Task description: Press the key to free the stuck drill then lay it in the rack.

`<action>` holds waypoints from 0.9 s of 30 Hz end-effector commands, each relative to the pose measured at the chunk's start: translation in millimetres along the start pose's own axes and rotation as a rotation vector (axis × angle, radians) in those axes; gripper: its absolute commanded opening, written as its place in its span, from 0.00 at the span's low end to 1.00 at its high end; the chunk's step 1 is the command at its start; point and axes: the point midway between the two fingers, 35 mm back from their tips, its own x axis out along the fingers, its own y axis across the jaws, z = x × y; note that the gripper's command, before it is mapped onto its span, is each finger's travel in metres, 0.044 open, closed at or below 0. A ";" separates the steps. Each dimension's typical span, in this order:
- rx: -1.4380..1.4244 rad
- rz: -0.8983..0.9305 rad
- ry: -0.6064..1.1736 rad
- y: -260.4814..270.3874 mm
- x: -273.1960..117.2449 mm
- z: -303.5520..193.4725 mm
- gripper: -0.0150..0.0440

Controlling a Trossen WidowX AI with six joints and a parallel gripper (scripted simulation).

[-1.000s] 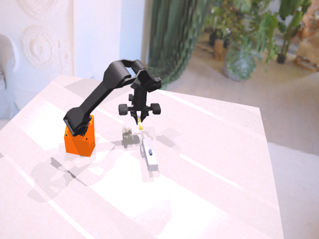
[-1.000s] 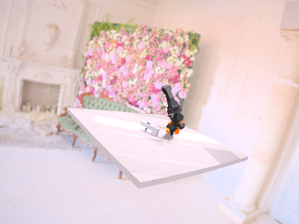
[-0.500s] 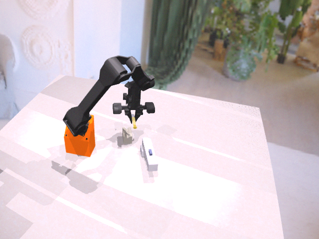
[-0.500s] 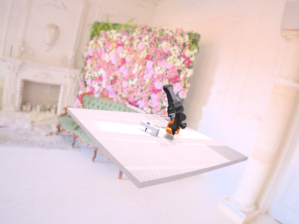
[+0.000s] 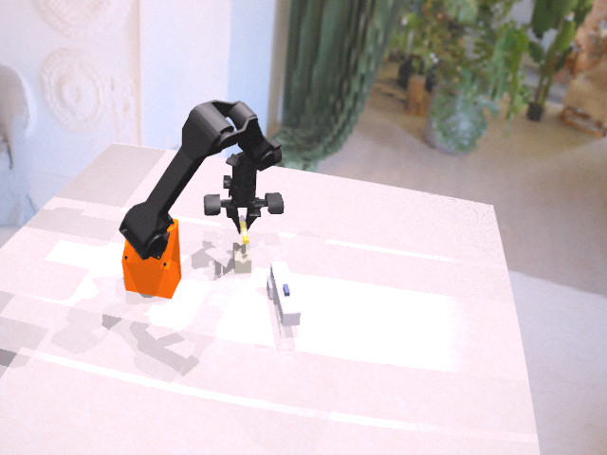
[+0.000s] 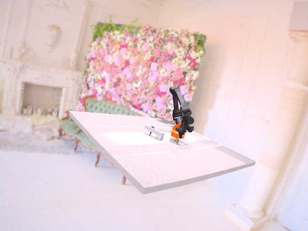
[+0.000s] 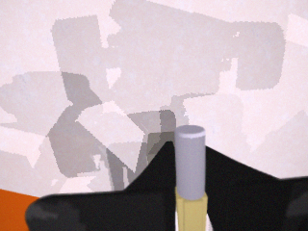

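Note:
My gripper point(image 5: 243, 224) point(image 7: 180, 146) is shut on the drill point(image 5: 243, 231) point(image 7: 190, 166), a thin rod with a yellow body and a grey tip. It holds the drill level, just above the small beige rack block point(image 5: 242, 259) point(image 6: 173, 140). The drill's tip is close over the rack's top; I cannot tell whether they touch. The white housing block point(image 5: 283, 299) point(image 6: 154, 132) lies to the right of the rack, with the small blue key point(image 5: 286, 289) on its top. In the wrist view the drill, the black fingers, shadows on the table and a bit of the orange base show.
The arm's orange base point(image 5: 152, 266) point(image 6: 175, 133) stands left of the rack. The pale table top point(image 5: 392, 342) point(image 6: 154, 169) carries patchy shadows. Its right edge drops off to the floor.

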 end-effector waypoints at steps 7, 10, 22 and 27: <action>0.005 0.002 -0.002 2.2 14.4 1.0 0.25; 0.005 0.002 -0.002 3.0 19.7 0.9 0.25; 0.005 0.002 -0.001 4.3 31.4 0.1 0.25; 0.005 0.002 -0.001 3.7 38.0 0.6 0.25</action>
